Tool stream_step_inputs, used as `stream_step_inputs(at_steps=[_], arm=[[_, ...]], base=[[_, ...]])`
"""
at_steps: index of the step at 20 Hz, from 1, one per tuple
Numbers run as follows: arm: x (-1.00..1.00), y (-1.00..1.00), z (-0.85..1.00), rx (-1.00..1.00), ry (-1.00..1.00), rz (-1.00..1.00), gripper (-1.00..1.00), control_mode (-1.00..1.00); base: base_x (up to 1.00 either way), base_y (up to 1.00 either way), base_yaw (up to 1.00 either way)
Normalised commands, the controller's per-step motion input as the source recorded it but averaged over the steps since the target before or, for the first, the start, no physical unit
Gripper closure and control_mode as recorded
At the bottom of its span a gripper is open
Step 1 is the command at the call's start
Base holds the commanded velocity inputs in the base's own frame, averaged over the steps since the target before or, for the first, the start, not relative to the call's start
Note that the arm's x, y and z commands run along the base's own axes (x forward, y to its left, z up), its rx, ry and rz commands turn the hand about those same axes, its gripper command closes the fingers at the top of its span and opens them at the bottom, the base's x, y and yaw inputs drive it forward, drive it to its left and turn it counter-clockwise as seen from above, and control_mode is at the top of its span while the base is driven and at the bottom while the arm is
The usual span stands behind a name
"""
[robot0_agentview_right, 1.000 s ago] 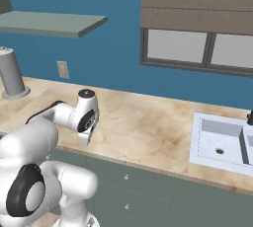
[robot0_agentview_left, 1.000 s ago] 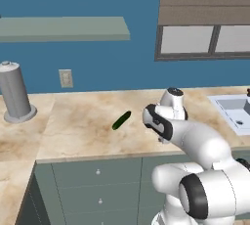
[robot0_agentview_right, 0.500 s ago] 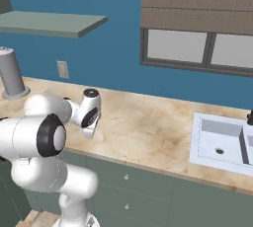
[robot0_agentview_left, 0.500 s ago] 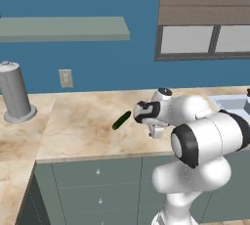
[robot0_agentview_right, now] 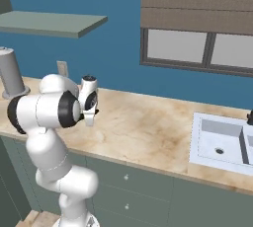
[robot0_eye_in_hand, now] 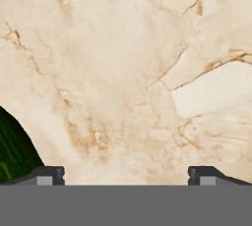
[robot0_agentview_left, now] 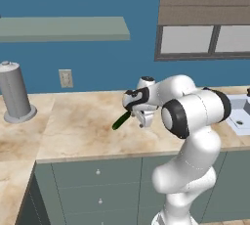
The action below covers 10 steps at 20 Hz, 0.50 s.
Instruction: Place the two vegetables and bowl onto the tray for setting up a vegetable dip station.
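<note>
Hand view: open hand [robot0_eye_in_hand: 126, 176] above marble counter [robot0_eye_in_hand: 147, 72]; green vegetable [robot0_eye_in_hand: 15, 151] beside.

The arm [robot0_agentview_left: 195, 116] is glossy white, built of rounded, bulbous segments with dark grey to black discs capping the joints. Its hand [robot0_agentview_left: 138, 114] is white with black trim; two small dark grey fingertips [robot0_eye_in_hand: 49, 175].
</note>
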Motion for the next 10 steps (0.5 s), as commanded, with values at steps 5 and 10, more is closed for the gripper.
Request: stream_step_inputs(at_steps=[5, 10], arm=[[0.33, 0.11, 0.00, 0.00, -0.03, 0.24, -1.00, -1.00], [0.13, 0.14, 0.00, -0.01, -0.01, 0.22, -1.00, -1.00]], base=[[0.00, 0.00, 0.00], [0.00, 0.00, 0.00]])
